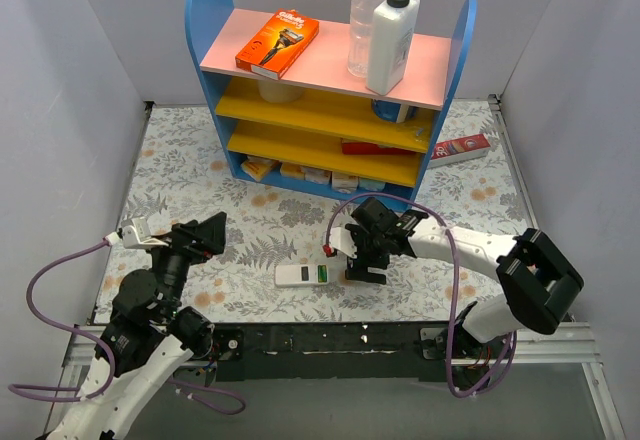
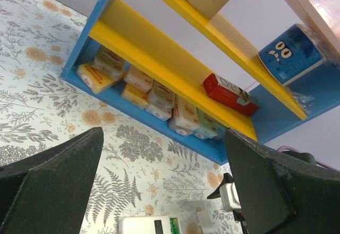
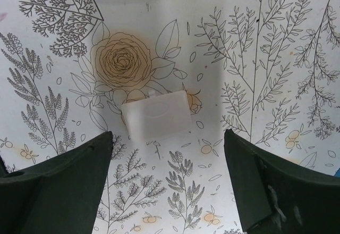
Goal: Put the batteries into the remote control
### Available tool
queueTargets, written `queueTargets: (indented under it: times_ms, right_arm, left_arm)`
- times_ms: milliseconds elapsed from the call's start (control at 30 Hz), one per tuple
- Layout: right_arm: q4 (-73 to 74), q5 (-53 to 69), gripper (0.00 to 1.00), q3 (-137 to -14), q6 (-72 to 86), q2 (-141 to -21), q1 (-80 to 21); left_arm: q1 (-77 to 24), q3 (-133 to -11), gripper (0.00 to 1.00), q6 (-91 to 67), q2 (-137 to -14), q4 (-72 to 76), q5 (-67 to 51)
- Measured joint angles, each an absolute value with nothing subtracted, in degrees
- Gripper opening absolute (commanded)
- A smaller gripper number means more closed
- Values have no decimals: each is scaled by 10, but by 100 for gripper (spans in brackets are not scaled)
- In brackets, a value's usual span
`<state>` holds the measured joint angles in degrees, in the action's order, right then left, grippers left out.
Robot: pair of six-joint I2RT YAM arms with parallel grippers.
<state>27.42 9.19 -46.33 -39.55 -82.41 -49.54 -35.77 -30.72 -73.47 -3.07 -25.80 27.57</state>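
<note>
The white remote control [image 1: 303, 276] lies back up near the table's front edge, with a green battery [image 1: 322, 275] showing in its open compartment. It also shows at the bottom of the left wrist view [image 2: 150, 226], battery [image 2: 173, 225] included. My right gripper [image 1: 363, 268] is open and empty, pointing down just right of the remote. In the right wrist view [image 3: 167, 181] its fingers stand apart over the small loose white plastic piece [image 3: 156, 114], not touching it. My left gripper [image 1: 205, 232] is open and empty, raised well left of the remote, and appears open in the left wrist view [image 2: 164, 181].
A blue shelf unit [image 1: 205, 20] stands at the back with an orange box [image 1: 277, 43], a clear bottle [image 1: 366, 20] and a white bottle [image 1: 392, 42] on top. A red-and-white carton [image 1: 460, 147] lies to its right. Small boxes [image 2: 154, 93] fill the bottom shelf.
</note>
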Motion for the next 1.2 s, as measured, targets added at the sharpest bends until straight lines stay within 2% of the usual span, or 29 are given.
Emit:
queueTargets:
  times_ms: [567, 867, 1200]
  right_arm:
    - [317, 107, 75, -512, -408, -904, -496]
    - [332, 106, 54, -542, -408, -931, -496]
    - [349, 91, 47, -543, -380, -921, -513]
  left_arm:
    - [-357, -307, 98, -730, -40, -266, 289]
    - [-357, -307, 98, -729, -40, -266, 289]
    - [-350, -307, 98, -728, -42, -265, 285]
